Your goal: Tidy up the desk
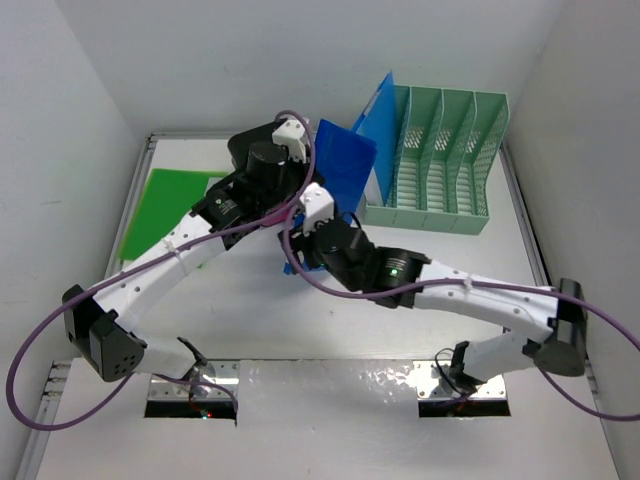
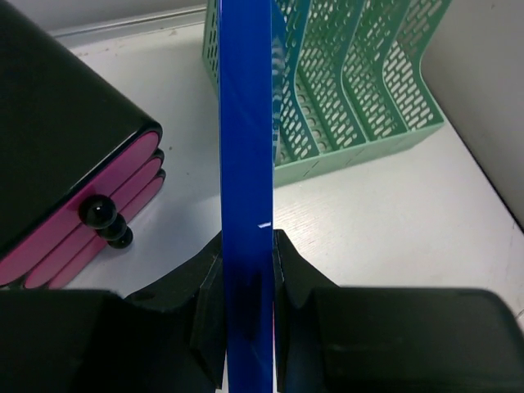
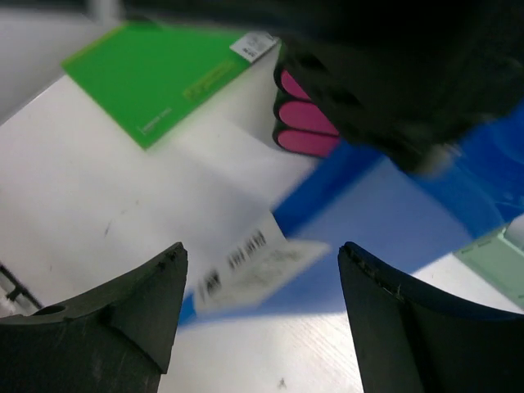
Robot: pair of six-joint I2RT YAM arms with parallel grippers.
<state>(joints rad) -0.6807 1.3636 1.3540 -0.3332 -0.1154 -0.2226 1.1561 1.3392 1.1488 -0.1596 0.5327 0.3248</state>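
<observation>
The table (image 1: 240,315) is the white top spread under everything, running from the green file rack (image 1: 440,160) at its far right corner to the shiny strip by the arm bases. It is hard, flat, smooth and fixed, so there is nothing on it to grip, and thin things will likely slide on it rather than catch. What is in hand is the blue folder (image 2: 246,164). The left jaws are clamped on one of its edges, one jaw on each face, and hold it up on edge just left of the rack. Its far end is near the rack's first slot, where a paler blue folder (image 1: 378,120) leans. The blue folder looks light, thin and glossy, and is probably floppy away from the grip, so a hold near an edge and well onto the flat faces seems safest. The right jaws stand wide apart with nothing between them, on the near side of the folder, facing its white barcode label (image 3: 254,266). Left of the rack, past the folder, sits the black drawer box (image 2: 57,147) with pink drawers. Farther left of the rack, a green folder (image 1: 170,210) lies flat on the table.
</observation>
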